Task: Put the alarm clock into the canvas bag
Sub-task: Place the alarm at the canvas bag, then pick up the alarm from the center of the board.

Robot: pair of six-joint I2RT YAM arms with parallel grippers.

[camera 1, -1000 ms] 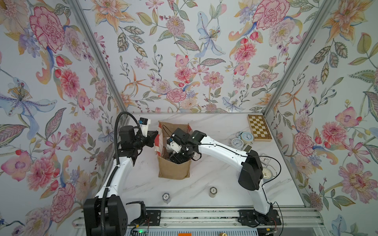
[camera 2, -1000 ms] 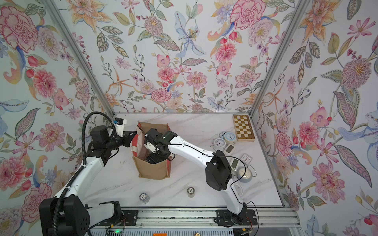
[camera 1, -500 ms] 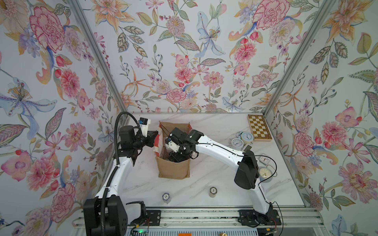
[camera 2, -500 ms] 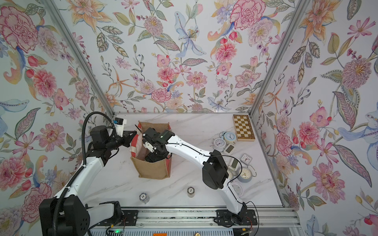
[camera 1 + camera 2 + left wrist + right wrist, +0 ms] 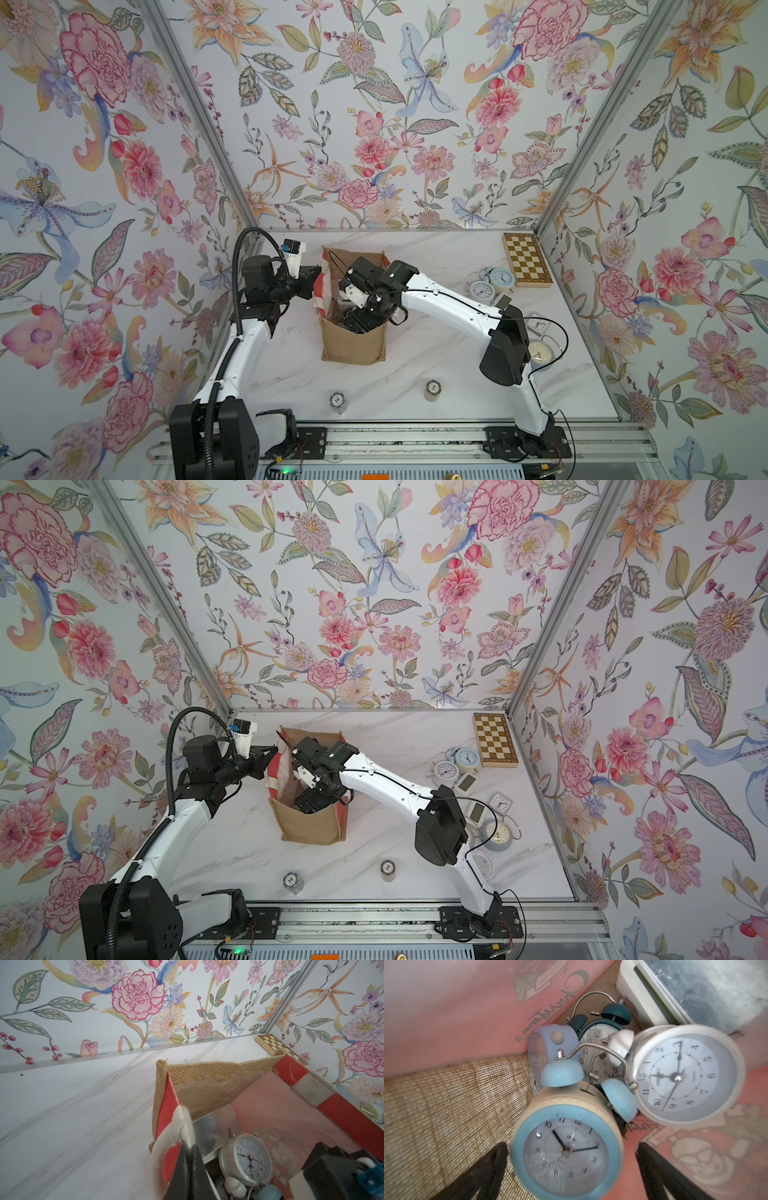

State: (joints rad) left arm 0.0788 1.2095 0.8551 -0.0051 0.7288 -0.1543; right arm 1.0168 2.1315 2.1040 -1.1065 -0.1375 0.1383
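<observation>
The canvas bag stands upright mid-table, tan burlap with red-and-white trim. My left gripper is shut on its whitish strap handle, pulling the left rim outward. My right gripper reaches down inside the bag and is open. A cream alarm clock with a light-blue rim and bells lies between its fingers, with a gap on each side. A white alarm clock, a dark teal one and a white digital one also lie in the bag.
Several more clocks sit along the table's right side, partly behind my right arm. A wooden chessboard box lies at the back right corner. Two small chip stacks stand near the front edge.
My right gripper has opened wider inside the bag, and the right arm has shifted slightly left. The left arm still holds the strap in the same place.
</observation>
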